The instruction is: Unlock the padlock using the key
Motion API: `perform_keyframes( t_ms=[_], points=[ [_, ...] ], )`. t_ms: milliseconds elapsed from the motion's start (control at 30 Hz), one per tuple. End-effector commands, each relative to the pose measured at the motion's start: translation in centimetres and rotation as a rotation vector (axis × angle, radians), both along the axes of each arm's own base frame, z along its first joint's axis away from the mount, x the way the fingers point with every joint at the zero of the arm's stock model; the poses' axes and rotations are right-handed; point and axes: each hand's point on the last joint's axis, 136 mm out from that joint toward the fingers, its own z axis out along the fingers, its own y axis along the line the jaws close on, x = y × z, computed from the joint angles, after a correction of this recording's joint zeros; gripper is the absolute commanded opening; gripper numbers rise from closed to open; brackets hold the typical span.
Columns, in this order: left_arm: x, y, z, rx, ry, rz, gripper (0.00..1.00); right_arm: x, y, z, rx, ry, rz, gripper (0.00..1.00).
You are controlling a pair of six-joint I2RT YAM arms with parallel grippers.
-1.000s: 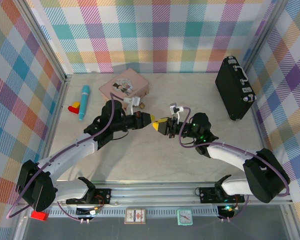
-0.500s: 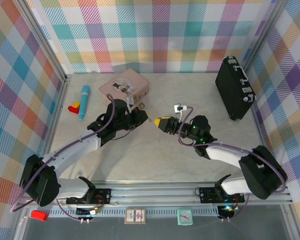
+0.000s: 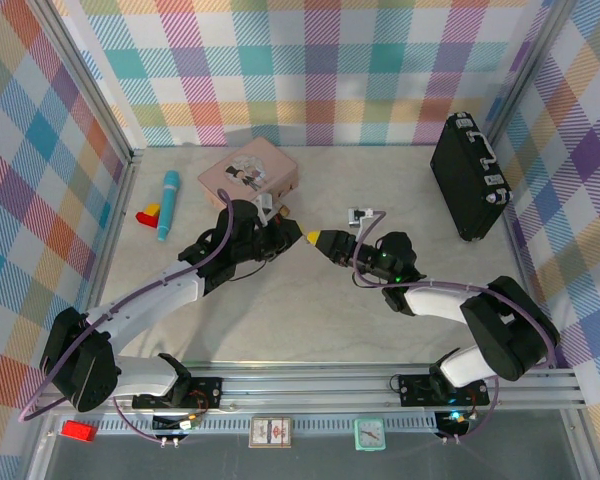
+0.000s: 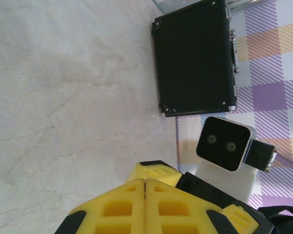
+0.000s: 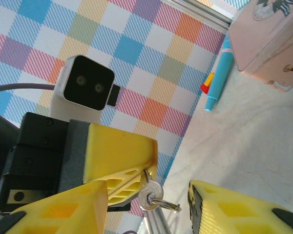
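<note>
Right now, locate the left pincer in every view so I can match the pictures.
Top external: left pincer, mid-picture, tip facing the right pincer.
Left wrist: bottom edge, yellow fingers pressed together.
Right wrist: left of centre, below its white camera, pinching the key.
Shared landmark: the plaid wall.

Two robot arms, a left arm point(image 3: 150, 300) and a right arm point(image 3: 450, 300). Two yellow claws, one per arm: left claw point(image 4: 145, 183), right claw point(image 3: 317, 238). One small key point(image 5: 149, 189) on one ring. On the bench point(image 3: 280, 310): one pink tin point(image 3: 248, 170), one teal marker point(image 3: 167, 204), one black case point(image 3: 467, 176), one red block point(image 3: 143, 218), one yellow block point(image 3: 153, 210).
</note>
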Motion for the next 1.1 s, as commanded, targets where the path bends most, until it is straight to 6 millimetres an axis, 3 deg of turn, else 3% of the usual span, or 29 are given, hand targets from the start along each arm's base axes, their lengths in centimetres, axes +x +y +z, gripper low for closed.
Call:
perform_keyframes(
  t_ms=[0, 467, 900, 1067],
  points=[
    [-0.4, -0.4, 3.0, -0.068, -0.064, -0.02, 0.0, 0.1, 0.2, 2.7, 0.09, -0.04, 0.027, 0.46],
    [-0.6, -0.2, 3.6, -0.068, -0.073, -0.019, 0.0, 0.0, 1.1, 4.0, 0.13, -0.055, 0.084, 0.33],
    [-0.5, 0.3, 3.7, -0.054, -0.083, 0.002, 0.0, -0.1, 1.1, 3.6, 0.124, -0.036, 0.091, 0.23],
    [-0.5, 0.4, 3.6, -0.052, -0.083, 0.005, 0.0, -0.1, 1.1, 3.4, 0.123, -0.03, 0.088, 0.25]
  ],
)
